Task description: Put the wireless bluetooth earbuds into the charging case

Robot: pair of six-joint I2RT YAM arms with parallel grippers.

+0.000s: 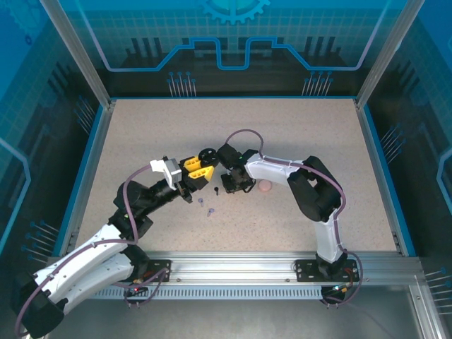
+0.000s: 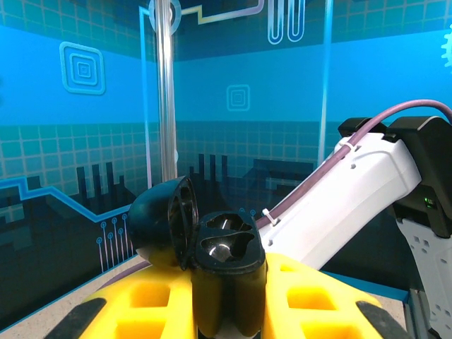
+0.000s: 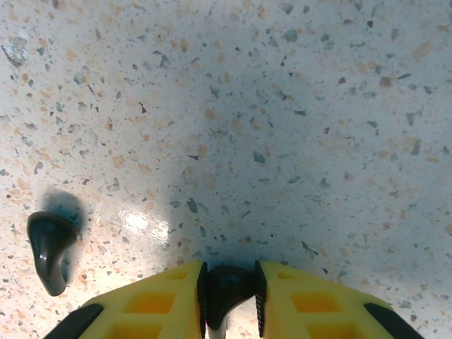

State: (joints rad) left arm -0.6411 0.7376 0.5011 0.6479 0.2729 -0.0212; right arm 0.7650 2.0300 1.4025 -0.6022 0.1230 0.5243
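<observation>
Top external view, working from my left: the left arm reaches up from its base toward the middle of the table. The left gripper sits there with its yellow fingers closed around the black charging case, which it holds clear of the surface.

On the left wrist camera I see that case upright between the fingers. Its lid is swung open to the left, and I can see two glossy wells in the top with no earbud in either.

Just below the left gripper, a lilac earbud and a second lilac earbud lie loose on the table, near each other but apart. A little to their right lies a loose black earbud, just beside the right gripper.

The right wrist camera looks straight down at the speckled surface. There the loose black earbud lies at the left edge, well apart from the right gripper. That gripper's jaws are narrow, with the pads against both sides of a gripped black earbud low in the frame. I cannot tell whether this earbud touches the table.

Further right in the overhead view, a round pale pink case rests on the table, near the right gripper. Behind it the right arm bends back to its base at the near edge.
</observation>
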